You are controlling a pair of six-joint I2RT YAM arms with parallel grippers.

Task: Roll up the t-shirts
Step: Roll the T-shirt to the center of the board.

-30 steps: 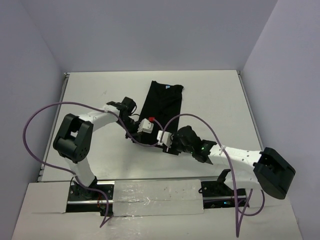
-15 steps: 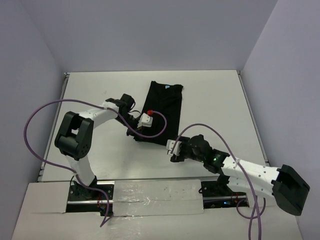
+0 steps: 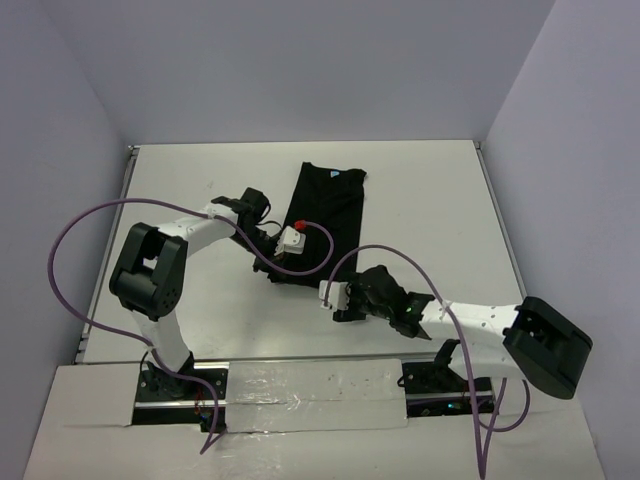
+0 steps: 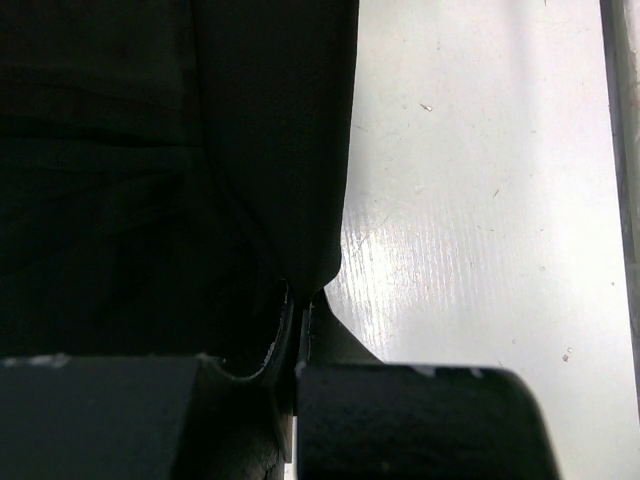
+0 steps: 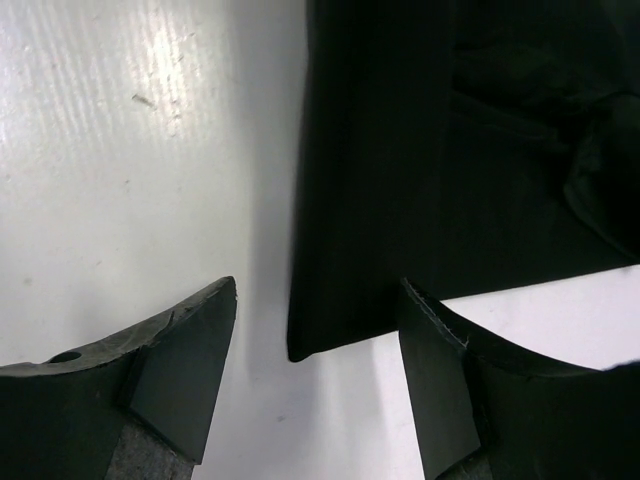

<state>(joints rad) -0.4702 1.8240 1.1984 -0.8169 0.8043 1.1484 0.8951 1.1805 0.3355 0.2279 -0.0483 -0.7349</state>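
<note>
Between the middle of the table [image 3: 430, 200] and its far edge lies one black t-shirt [image 3: 325, 210], folded into a long narrow strip, with its single light-blue neck tag [image 3: 337, 173] at the far end. Of the two grippers, the left gripper [image 4: 300, 312] is pinched tight on the strip's near left corner, with fabric caught between its closed fingers. The right gripper [image 5: 318, 292] stands spread wide at the near right corner, which lies in the gap between its two fingers [image 5: 180, 365], and it holds nothing.
</note>
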